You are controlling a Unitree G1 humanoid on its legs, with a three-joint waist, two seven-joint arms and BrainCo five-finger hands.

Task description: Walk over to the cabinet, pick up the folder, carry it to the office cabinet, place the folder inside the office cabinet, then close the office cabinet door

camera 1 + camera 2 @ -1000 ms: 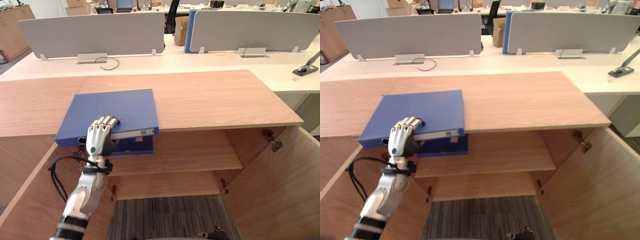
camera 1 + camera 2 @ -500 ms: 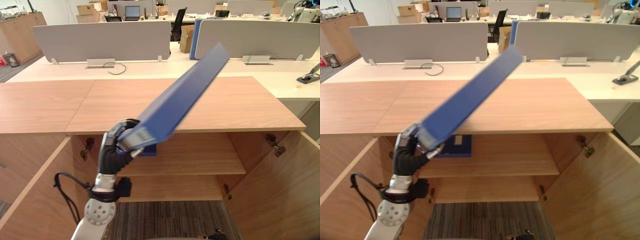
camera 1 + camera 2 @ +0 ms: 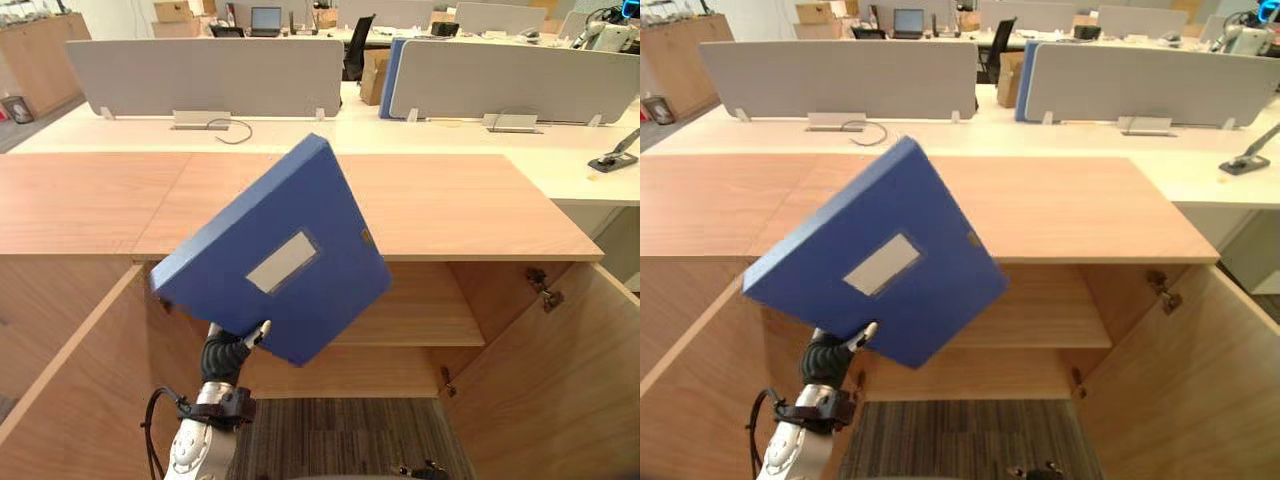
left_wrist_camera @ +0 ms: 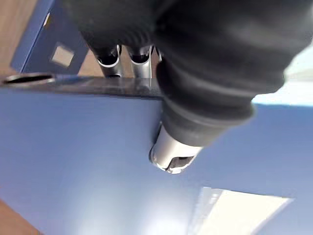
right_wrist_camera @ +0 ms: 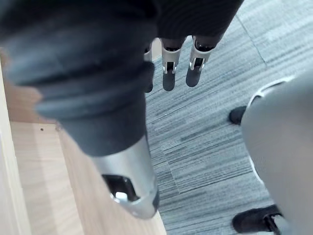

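Note:
A blue folder (image 3: 275, 255) with a white label hangs tilted in the air before the open cabinet, its broad face turned up toward me. My left hand (image 3: 232, 350) holds it by the lower edge from beneath. In the left wrist view the thumb (image 4: 171, 152) presses the folder's (image 4: 88, 161) face and the fingers (image 4: 113, 62) hook over its edge. My right hand (image 5: 166, 73) hangs over the carpet beside the cabinet's side, its fingers straight and holding nothing.
The wooden cabinet top (image 3: 460, 200) runs across the view, with a shelf (image 3: 430, 310) below and both doors swung out, right door (image 3: 560, 390) and left door (image 3: 60, 400). A second blue folder (image 4: 51, 49) lies on the shelf. White desks with grey dividers (image 3: 200, 75) stand behind.
The folder has swung from an edge-on slant above the cabinet top to broad face up, lower, in front of the opening. My left hand has turned with it.

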